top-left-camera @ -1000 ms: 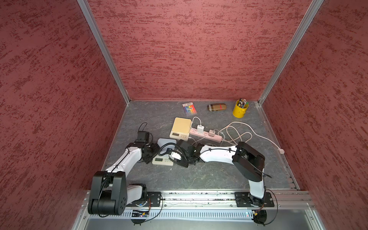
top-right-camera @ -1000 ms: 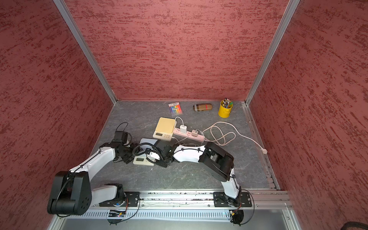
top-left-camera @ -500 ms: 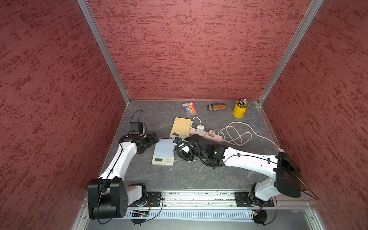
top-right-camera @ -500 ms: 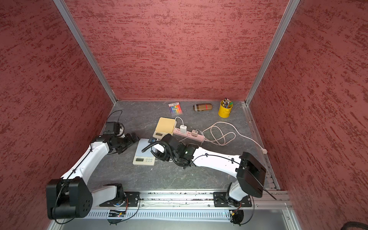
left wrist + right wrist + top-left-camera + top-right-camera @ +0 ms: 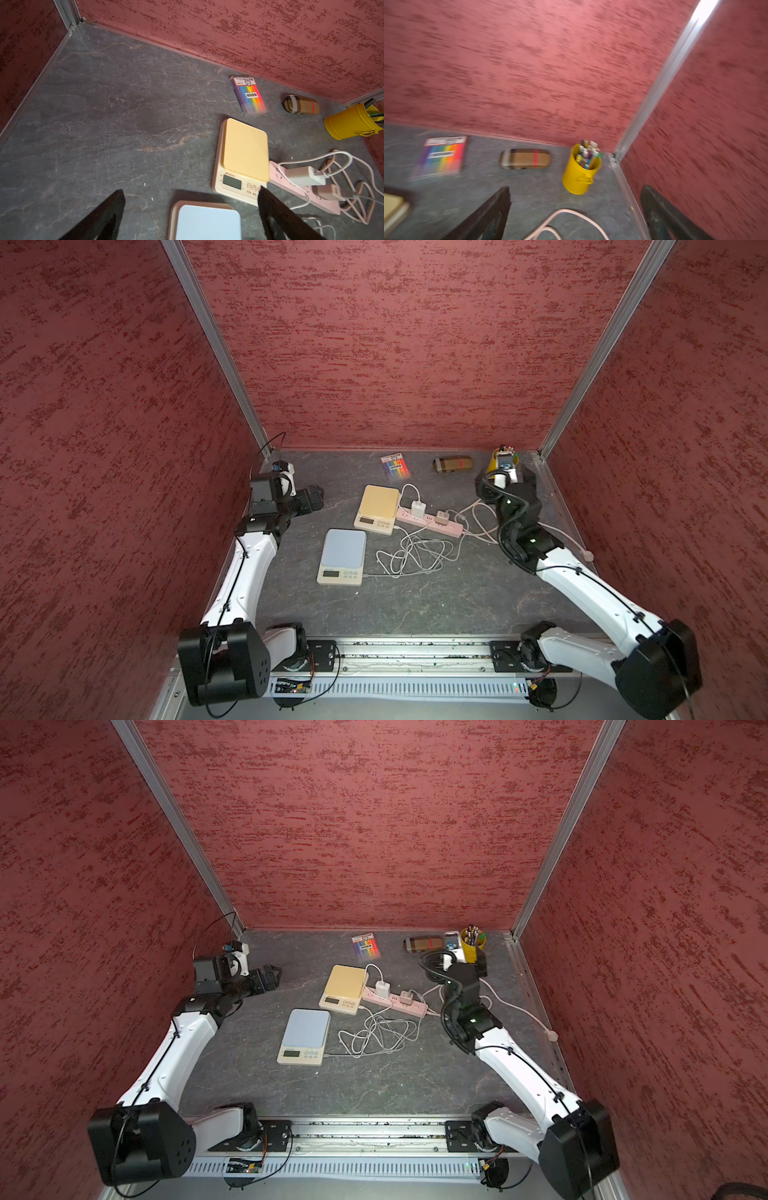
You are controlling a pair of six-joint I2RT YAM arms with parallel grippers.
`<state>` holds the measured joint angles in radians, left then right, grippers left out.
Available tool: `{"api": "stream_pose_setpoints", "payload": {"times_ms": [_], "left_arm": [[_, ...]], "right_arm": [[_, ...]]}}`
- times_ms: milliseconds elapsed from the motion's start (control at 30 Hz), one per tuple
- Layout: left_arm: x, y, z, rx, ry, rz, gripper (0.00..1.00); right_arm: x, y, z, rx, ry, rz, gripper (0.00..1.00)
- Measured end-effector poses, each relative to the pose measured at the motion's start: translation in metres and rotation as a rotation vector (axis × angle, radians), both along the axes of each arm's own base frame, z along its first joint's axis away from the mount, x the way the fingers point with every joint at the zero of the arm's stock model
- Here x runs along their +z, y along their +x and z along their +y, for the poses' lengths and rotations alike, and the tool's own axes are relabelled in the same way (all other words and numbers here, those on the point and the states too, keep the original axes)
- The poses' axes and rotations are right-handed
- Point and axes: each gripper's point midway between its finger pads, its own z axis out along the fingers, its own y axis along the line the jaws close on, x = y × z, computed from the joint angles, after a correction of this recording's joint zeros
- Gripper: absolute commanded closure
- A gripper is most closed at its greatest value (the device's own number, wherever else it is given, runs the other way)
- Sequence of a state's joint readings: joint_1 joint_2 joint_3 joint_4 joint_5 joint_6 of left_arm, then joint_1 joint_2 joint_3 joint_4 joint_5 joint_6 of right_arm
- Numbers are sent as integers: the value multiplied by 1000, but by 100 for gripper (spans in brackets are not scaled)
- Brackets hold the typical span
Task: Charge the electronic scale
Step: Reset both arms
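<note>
**Grey stone tabletop in red-walled booth: blue scale cabled, both grippers empty**

Grey, veined tabletop (image 5: 415, 605) is enclosed on three sides by red textured walls (image 5: 395, 344). Nearest the front, left of centre, the blue-topped electronic scale (image 5: 343, 553) (image 5: 304, 1034) is seen lying flat, its display turned to the near edge. A thin grey cable (image 5: 409, 560) is led to the scale's near right corner, and its loose tangle is spread out to the right. Whether the plug is fully seated cannot be told.

Just beyond the tangle, a pink power strip (image 5: 453, 529) is laid slantwise, with a white charger (image 5: 417, 508) and a pinkish charger (image 5: 443, 517) plugged into it side by side. A yellow-topped scale (image 5: 377, 508) is set at the strip's left end, just beyond the blue one.

At the left, level with the yellow-topped scale, the left gripper (image 5: 190, 191) is held clear of the table. Its fingers are spread wide with nothing between them, well apart from both scales. At the far right, the right gripper (image 5: 576, 189) is likewise seen spread wide and empty, near the yellow pen cup (image 5: 473, 946).

Along the back wall, a pack of coloured markers (image 5: 397, 466), a plaid case (image 5: 453, 463) and the cup are lined up from left to right.
</note>
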<state>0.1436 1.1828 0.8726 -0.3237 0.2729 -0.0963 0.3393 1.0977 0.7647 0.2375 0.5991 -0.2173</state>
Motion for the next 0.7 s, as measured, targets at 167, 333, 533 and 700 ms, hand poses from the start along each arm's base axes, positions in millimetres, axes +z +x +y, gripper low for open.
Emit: {"api": "stream_pose_setpoints", "payload": {"times_ms": [167,333,533,700], "left_arm": [[-61,-11,12,1,2,35,0],[-104,-15,16,20,-4,35,0],[-112,-7,17,39,36,-76,0],[-95,15,14,29,68,-237,0]], "right_arm": [[-64,-22,-86,-221,79,13,1],[-143,-37,-83,-175,138,56,1],[-181,-27,-78,-137,188,47,1],[-177,-16,-77,-95,224,-16,1]]}}
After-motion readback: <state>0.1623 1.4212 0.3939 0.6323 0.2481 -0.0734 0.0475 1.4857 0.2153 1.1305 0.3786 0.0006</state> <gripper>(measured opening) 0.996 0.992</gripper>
